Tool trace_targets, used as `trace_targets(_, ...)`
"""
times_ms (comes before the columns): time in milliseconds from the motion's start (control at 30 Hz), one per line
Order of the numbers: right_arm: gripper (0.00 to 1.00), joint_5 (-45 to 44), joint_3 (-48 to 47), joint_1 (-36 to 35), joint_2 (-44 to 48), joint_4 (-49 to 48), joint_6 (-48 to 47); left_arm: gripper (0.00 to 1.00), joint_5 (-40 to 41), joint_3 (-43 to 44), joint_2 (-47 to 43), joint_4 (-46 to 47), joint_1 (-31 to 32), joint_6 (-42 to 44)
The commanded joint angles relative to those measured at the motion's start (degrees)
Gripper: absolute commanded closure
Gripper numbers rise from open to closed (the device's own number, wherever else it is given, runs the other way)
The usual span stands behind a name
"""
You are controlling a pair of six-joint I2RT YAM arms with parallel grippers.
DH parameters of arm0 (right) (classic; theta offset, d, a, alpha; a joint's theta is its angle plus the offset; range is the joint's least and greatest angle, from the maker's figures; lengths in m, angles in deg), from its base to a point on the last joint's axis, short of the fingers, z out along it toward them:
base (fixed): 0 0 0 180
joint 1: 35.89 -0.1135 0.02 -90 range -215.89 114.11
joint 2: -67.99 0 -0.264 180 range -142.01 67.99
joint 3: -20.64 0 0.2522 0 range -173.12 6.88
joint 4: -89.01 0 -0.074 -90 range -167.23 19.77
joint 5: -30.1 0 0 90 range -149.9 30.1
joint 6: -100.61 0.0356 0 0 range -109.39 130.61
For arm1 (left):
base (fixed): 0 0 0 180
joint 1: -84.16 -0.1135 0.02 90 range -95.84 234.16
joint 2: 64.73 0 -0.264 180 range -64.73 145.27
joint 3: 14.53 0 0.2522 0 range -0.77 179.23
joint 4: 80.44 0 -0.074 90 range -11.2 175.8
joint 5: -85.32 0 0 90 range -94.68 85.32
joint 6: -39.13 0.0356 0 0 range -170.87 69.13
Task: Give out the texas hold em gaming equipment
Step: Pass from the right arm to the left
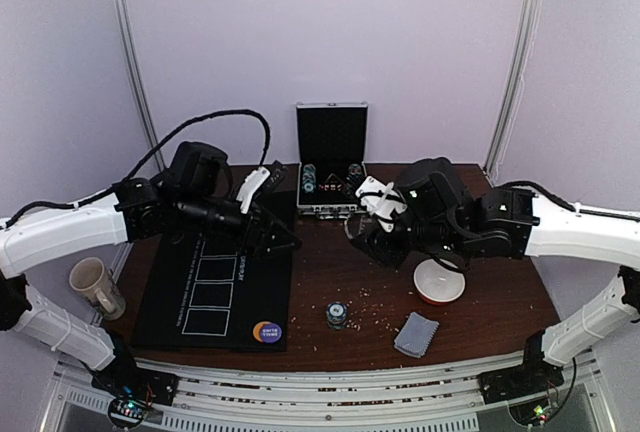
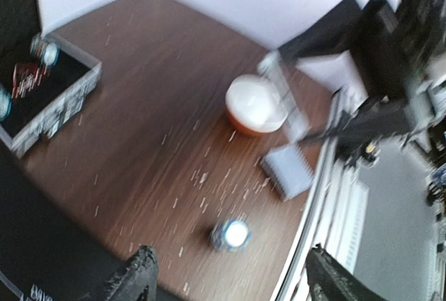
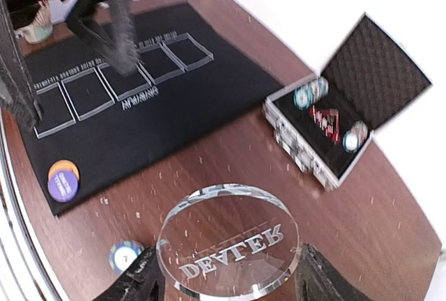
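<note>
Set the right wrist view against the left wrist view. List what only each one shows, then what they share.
Only the right wrist view clearly shows the clear DEALER button held in the right gripper, the orange and purple button and the beige mug. Only the left wrist view shows the white bowl with its red outside and the grey-blue card deck. Both show the open chip case, the chip stack on the brown table, and the black mat, though the left wrist view shows only a corner of it.

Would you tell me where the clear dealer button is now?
The clear dealer button is held in the right gripper, bottom centre of the right wrist view, over the table beside the black mat.
</note>
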Motion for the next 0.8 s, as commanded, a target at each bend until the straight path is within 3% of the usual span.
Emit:
trace_targets(0,0.62,-2.6,-0.5,-2.0,-2.1,-14.6,-11.5,0.21,-8.9,0.8,-1.1,17.6,-0.7,-6.8)
trace_targets(133,0.63,-2.5,-1.4,-3.4,-4.4,-19.5,-14.8,0.17,-10.0,0.8,0.1,19.6,-0.7,-8.0)
trace_targets(233,0.63,-2.6,-1.7,-4.3,-5.8,-21.5,-16.4,0.19,-8.2,0.7,1.2,18.2,-0.8,-7.9)
trace_targets(600,0.63,-4.9,-3.8,-5.9,-8.8,-21.8,-19.3,0.45,-5.7,1.3,3.7,17.1,-0.8,-6.9)
trace_targets(767,0.63,-5.6,-4.7,-6.0,-9.8,-21.7,-20.6,0.70,-7.8,1.3,3.9,16.7,-0.8,-6.2)
